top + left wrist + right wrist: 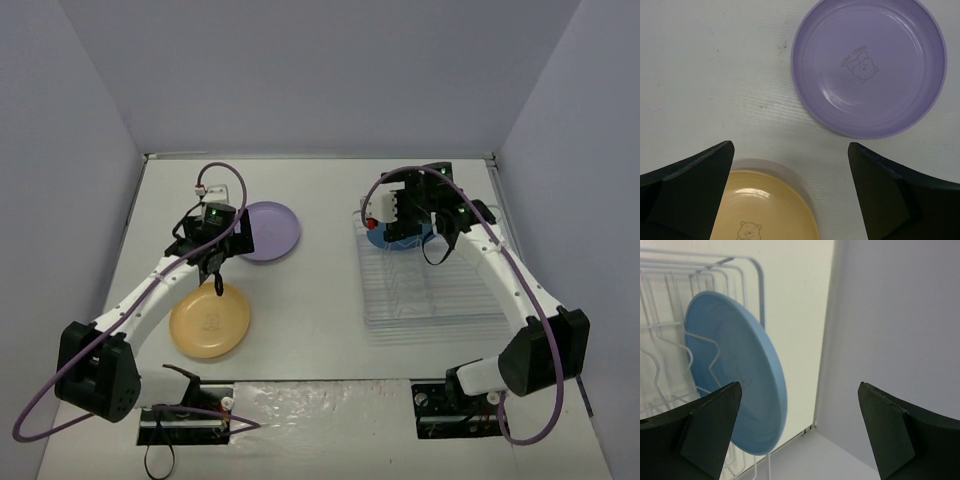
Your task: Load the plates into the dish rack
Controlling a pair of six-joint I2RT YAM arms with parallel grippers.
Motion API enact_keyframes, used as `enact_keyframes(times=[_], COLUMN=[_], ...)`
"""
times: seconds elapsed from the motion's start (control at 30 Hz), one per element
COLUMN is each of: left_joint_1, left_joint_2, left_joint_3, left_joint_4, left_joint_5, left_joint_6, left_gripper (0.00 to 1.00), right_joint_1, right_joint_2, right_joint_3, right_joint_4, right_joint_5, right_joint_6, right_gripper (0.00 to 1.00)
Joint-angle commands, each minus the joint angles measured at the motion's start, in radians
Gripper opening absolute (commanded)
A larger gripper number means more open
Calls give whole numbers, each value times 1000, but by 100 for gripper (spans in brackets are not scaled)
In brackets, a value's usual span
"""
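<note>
The yellow-orange plate [210, 320] lies flat at the front left, and shows in the left wrist view [765, 212]. The lilac-purple plate [268, 231] lies flat behind it, also in the left wrist view [869, 65]. My left gripper [216, 285] is open and empty, above the far edge of the yellow plate [790, 165]. The sky-blue plate [735, 375] stands on edge between wire dividers at the far end of the dish rack [430, 295]. My right gripper [398, 199] is open and empty just beside it [800, 405].
The clear rack's white wire dividers [670, 335] stand in front of the blue plate. Grey walls enclose the table on three sides; the right wall [895, 340] is close to the rack. Both arm bases sit at the near edge.
</note>
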Motion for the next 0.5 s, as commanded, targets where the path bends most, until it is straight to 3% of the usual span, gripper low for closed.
enact_keyframes(times=[0.0, 0.1, 0.17, 0.27, 0.3, 0.33, 0.47], left_joint_1=[68, 112, 137, 158, 164, 169, 179], left_joint_2=[5, 25, 75, 153, 191, 220, 351], left_joint_3=[62, 69, 84, 122, 142, 158, 246], left_joint_4=[9, 14, 21, 31, 40, 41, 74], left_joint_5=[25, 45, 61, 91, 108, 111, 190], left_joint_6=[-44, -52, -62, -64, -65, -65, -73], left_gripper=[97, 97, 97, 97, 97, 97, 97], right_joint_1=[-1, 3, 10, 30, 46, 49, 150], right_joint_2=[-134, -195, -238, -259, -255, -255, -225], right_joint_3=[76, 71, 44, -9, -12, -12, -1], right_joint_4=[39, 116, 246, 589, 668, 683, 759], right_joint_5=[-185, -285, -317, -301, -258, -250, 105], right_joint_6=[73, 206, 397, 734, 864, 888, 1247], right_gripper=[100, 100, 100, 100, 100, 100, 100])
